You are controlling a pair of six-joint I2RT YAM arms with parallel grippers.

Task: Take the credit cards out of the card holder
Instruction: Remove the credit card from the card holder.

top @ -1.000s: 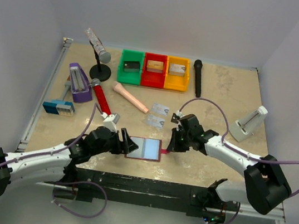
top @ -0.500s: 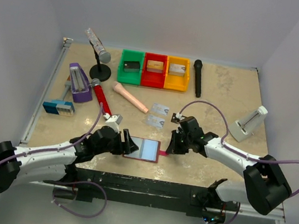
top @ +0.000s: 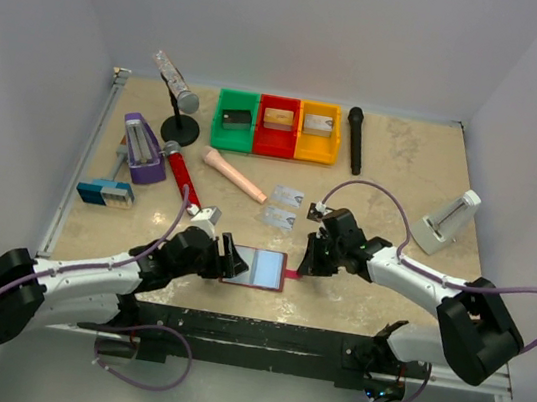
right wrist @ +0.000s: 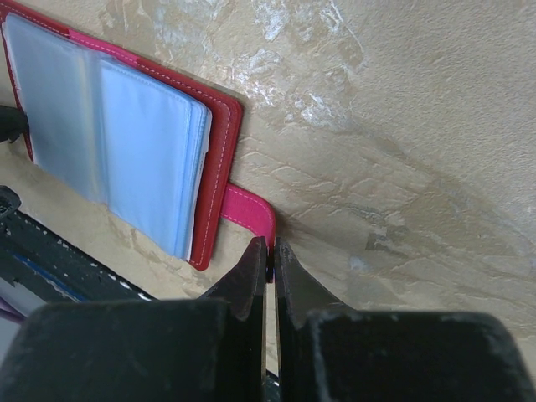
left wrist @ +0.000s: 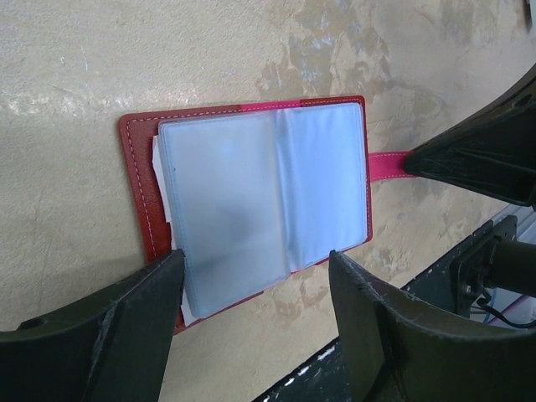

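The dark red card holder (top: pixel 259 267) lies open and flat near the table's front edge, pale blue clear pockets up (left wrist: pixel 260 193) (right wrist: pixel 126 142). A pale card edge (left wrist: pixel 157 163) pokes out at the pockets' left side. My right gripper (top: pixel 302 265) (right wrist: pixel 270 249) is shut on the end of the holder's red tab (right wrist: pixel 247 209). My left gripper (top: pixel 228 259) (left wrist: pixel 254 272) stands open at the holder's left end, its fingers straddling the pockets' near edge without touching. Two credit cards (top: pixel 288 196) (top: pixel 277 217) lie flat on the table just behind the holder.
Green (top: pixel 235 120), red (top: pixel 278 125) and yellow (top: pixel 319 131) bins stand at the back with a black microphone (top: pixel 355 140) beside them. A red microphone (top: pixel 182 173), purple metronome (top: pixel 142 150) and blue box (top: pixel 105 193) sit left; a white metronome (top: pixel 447 223) sits right. The black rail (top: pixel 258 336) runs just in front.
The left arm's rear links have shifted slightly right, while its gripper stays open at the holder's left end. The right gripper and the holder have not moved.
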